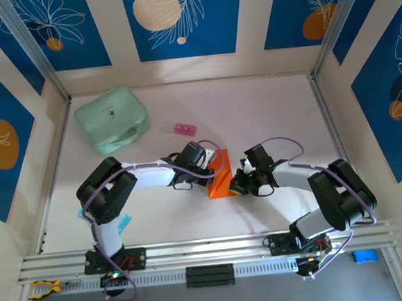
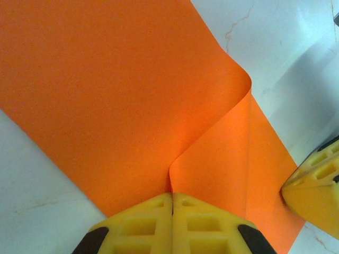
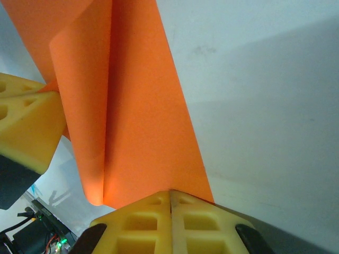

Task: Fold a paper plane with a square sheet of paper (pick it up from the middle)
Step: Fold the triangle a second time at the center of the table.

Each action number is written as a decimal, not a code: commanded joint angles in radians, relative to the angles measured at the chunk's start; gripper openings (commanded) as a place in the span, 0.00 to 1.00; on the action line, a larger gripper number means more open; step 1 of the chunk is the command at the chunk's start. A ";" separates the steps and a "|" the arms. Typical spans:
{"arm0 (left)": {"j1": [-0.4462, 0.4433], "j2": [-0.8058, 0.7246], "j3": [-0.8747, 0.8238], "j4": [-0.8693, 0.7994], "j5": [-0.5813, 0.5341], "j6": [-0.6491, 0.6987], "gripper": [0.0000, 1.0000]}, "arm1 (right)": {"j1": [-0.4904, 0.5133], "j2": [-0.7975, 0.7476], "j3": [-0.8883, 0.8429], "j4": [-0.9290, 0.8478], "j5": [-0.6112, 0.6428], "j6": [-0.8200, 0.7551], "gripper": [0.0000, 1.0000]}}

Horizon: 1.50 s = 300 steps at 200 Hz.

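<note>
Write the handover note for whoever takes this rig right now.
Left gripper: shut on the sheet, pinching it at the bend.
Right gripper: shut on the sheet from the opposite side.
Sheet: over the middle of the table, between the two grippers, curled over on itself.
Done: sheet folded in half, gripped and one corner bent over diagonally; the bend is a soft loop, not a pressed crease.
Left: flatten that crease, then make every further fold; there is no pointed tip yet.
</note>
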 commanded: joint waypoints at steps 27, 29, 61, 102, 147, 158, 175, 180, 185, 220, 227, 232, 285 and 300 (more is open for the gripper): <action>0.015 0.016 0.017 -0.028 -0.012 0.031 0.03 | -0.003 -0.006 -0.008 -0.077 0.026 -0.013 0.07; 0.015 0.017 0.016 -0.028 -0.012 0.031 0.03 | -0.003 -0.005 -0.008 -0.077 0.026 -0.013 0.07; 0.015 -0.002 0.010 -0.022 -0.009 0.037 0.03 | -0.003 -0.007 -0.006 -0.079 0.026 -0.013 0.07; 0.018 -0.001 0.027 -0.034 -0.005 0.048 0.03 | -0.003 -0.002 -0.005 -0.078 0.024 -0.015 0.07; 0.024 -0.009 0.025 -0.033 -0.005 0.054 0.03 | -0.003 -0.001 -0.007 -0.081 0.024 -0.015 0.07; 0.025 -0.007 0.030 -0.033 0.007 0.059 0.03 | -0.003 -0.001 -0.008 -0.079 0.024 -0.015 0.07; 0.028 -0.002 0.037 -0.033 0.017 0.063 0.03 | -0.003 0.000 -0.009 -0.079 0.024 -0.014 0.07; 0.027 0.000 0.037 -0.031 0.020 0.063 0.03 | -0.004 -0.001 -0.007 -0.079 0.024 -0.015 0.07; 0.027 0.002 0.038 -0.031 0.023 0.063 0.03 | -0.003 0.000 -0.006 -0.079 0.024 -0.015 0.07; 0.028 0.010 0.037 -0.028 0.029 0.064 0.04 | -0.002 -0.005 -0.006 -0.080 0.024 -0.012 0.07; 0.029 0.012 0.038 -0.025 0.037 0.064 0.04 | -0.002 -0.005 -0.006 -0.080 0.024 -0.013 0.07; 0.030 0.013 0.037 -0.025 0.042 0.065 0.04 | -0.003 -0.003 -0.007 -0.078 0.026 -0.012 0.07; 0.034 0.030 0.045 -0.023 0.065 0.066 0.04 | -0.003 -0.002 -0.008 -0.078 0.026 -0.013 0.07; 0.033 0.033 0.047 -0.025 0.064 0.065 0.04 | -0.003 -0.001 -0.010 -0.079 0.026 -0.013 0.07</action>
